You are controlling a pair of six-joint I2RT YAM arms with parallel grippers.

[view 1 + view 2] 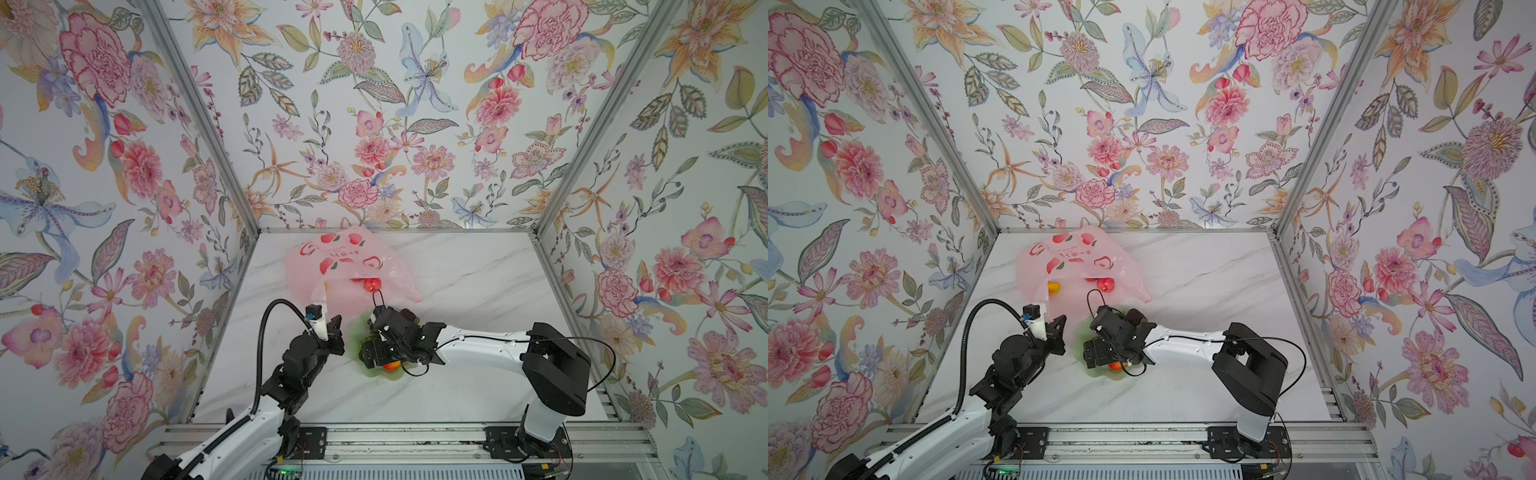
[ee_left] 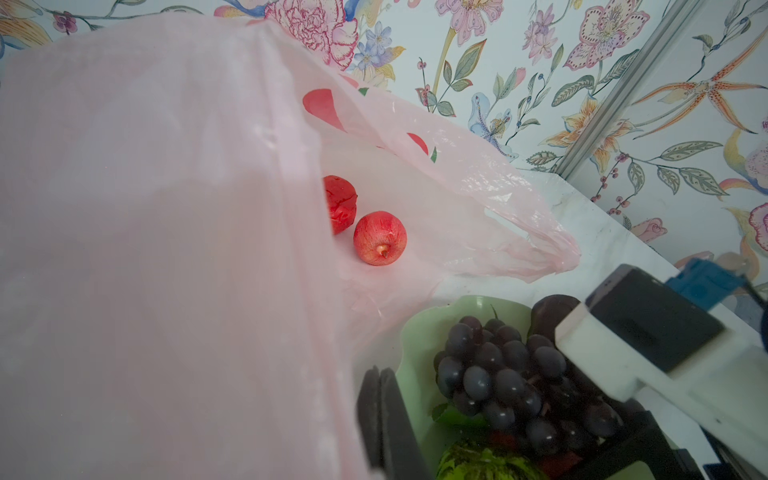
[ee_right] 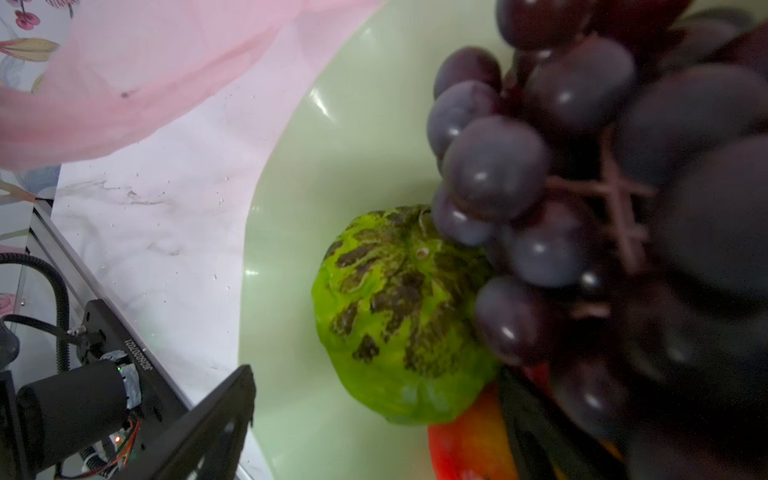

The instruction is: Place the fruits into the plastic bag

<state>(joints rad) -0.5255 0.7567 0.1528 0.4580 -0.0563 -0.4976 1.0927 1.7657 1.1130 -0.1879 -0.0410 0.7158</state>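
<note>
Right wrist view: right gripper [image 3: 386,386] gapes at green fruit [image 3: 395,316].
Sink past grape bunch [image 3: 498,166] (left gripper [image 1: 332,323] pinching plastic bag [image 1: 299,270] up).

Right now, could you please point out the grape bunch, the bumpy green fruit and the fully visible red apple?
grape bunch [image 2: 509,382]: left wrist view, on a middle grape.
bumpy green fruit [image 3: 399,320]: right wrist view, on its mottled skin.
red apple [image 2: 380,235]: left wrist view, middle of its striped skin.

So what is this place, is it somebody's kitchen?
Probably not a kitchen, more likely a robot practice booth. The flowery wallpaper sits in a metal frame, two robot arms are mounted on a rail, and the marble-look table holds a plastic bag and a plate of fruits.
</note>
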